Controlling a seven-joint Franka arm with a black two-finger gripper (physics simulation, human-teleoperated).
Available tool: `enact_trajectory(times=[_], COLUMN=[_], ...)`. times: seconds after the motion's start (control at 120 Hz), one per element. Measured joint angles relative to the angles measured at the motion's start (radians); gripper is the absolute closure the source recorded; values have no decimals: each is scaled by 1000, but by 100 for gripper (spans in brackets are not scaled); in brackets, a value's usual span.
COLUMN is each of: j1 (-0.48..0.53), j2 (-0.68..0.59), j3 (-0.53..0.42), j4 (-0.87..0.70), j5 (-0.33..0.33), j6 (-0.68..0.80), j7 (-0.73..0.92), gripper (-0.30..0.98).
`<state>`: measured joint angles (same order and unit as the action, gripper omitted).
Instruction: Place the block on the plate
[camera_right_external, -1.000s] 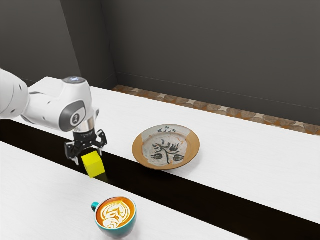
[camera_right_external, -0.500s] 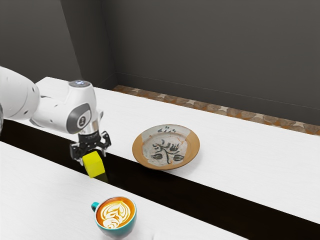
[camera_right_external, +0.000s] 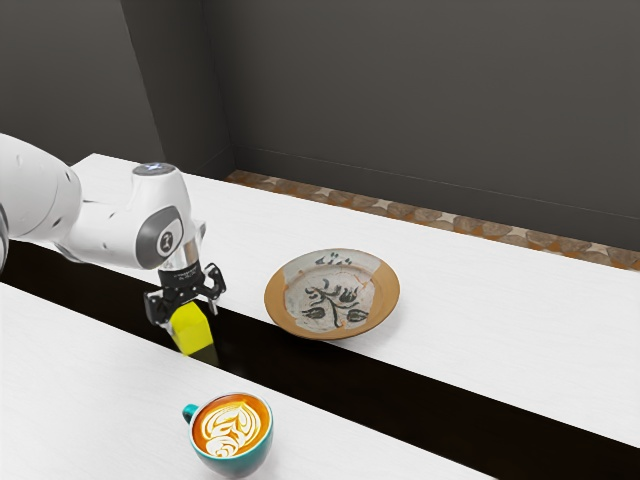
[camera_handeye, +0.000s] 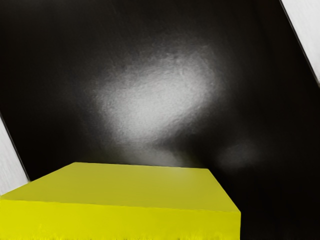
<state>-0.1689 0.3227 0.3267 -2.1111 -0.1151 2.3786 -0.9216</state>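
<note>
Yellow block (camera_right_external: 192, 332) beneath spread pincer (camera_right_external: 191, 318)

Fingers apart, one either side of block's upper part. Block flat on black strip (camera_right_external: 300, 362), sides roughly equal, edges aslant to strip's. Plate (camera_right_external: 386, 292) well apart from pincer, toward exterior view's right; coffee cup (camera_right_external: 238, 462) nearer the camera than pincer

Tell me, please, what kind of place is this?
Probably a dining or café room, simulated: a white table with a coffee cup and patterned plate, near plain grey walls.
</note>
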Motion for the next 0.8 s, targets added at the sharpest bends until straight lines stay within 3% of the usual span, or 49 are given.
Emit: enact_trajectory(times=[0.375,0.617,0.8], j1=[0,-1,-24], j2=[-2,-13,-94], j3=[0,0,-12], j4=[-1,-2,14], j5=[-12,-11,-6], j6=[-4,-11,-20], j7=[9,9,3], gripper=[25,29,30])
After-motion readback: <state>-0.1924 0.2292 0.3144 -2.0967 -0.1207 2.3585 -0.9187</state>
